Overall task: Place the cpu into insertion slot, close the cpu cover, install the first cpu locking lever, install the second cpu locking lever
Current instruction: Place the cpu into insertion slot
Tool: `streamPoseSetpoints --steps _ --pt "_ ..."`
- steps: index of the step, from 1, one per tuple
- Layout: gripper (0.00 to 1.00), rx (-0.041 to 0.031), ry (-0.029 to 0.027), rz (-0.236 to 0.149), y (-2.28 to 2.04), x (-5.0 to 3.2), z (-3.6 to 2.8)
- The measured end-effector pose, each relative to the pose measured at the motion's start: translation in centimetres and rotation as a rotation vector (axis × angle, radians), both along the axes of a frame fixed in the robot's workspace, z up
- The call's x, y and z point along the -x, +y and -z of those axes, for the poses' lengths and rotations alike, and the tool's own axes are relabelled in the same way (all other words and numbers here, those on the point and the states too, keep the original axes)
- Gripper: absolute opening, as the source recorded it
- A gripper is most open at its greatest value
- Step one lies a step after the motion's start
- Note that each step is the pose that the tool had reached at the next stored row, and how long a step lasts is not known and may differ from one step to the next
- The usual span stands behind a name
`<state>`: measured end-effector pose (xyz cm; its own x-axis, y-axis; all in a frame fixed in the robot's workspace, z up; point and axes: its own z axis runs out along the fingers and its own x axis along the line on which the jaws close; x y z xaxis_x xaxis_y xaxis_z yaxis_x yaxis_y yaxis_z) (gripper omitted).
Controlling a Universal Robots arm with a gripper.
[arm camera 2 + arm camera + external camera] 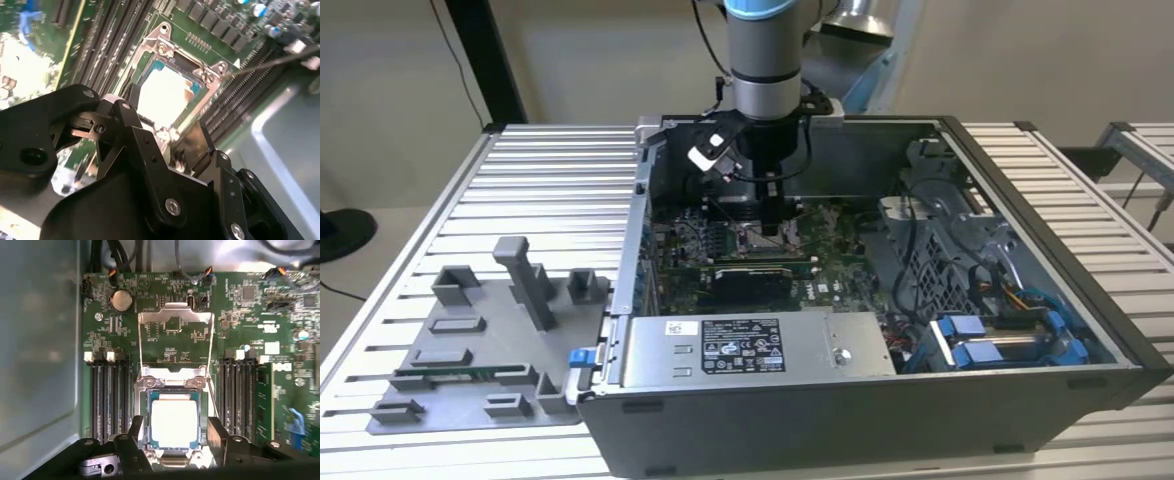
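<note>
Metal-topped cpu (175, 422) lies flat inside the insertion slot (170, 384), its pale square top ringed by a thin green edge; the slot sits in the green circuit board (250, 310) between two banks of long black memory slots (107, 395); the cpu cover (150, 314) is swung up and open on its hinge, and the board shows through its cut-out middle; in the second wrist view one thin locking lever (270, 62) sticks out from a corner of the slot's silvery rim, unlatched; which of the two levers it is I cannot tell. In the exterior view the gripper (775, 236) hangs straight down from the arm into the open computer case (854, 150), right over the slot; its jaws are spread, and the dark fingers (137, 430) stand one on each side of the chip, just beside it with nothing clamped between them; a round coin battery (121, 300) sits on the board beyond the cover; the case rests on a slatted metal table (547, 170), with a grey fixture tray (467, 350) beside it on the exterior view's left.
</note>
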<state>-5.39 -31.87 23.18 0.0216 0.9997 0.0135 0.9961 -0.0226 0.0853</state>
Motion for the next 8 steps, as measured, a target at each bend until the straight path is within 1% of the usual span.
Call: streamPoseSetpoints --steps 6,7,8 --pt "1.0 0.0001 0.0 0.0 0.0 -0.09 -2.51" --pt "1.0 -0.0001 -0.0001 0.0 0.0 -0.09 -2.7" --pt "1.0 -0.0001 -0.0001 0.0 0.0 -0.09 -2.73"
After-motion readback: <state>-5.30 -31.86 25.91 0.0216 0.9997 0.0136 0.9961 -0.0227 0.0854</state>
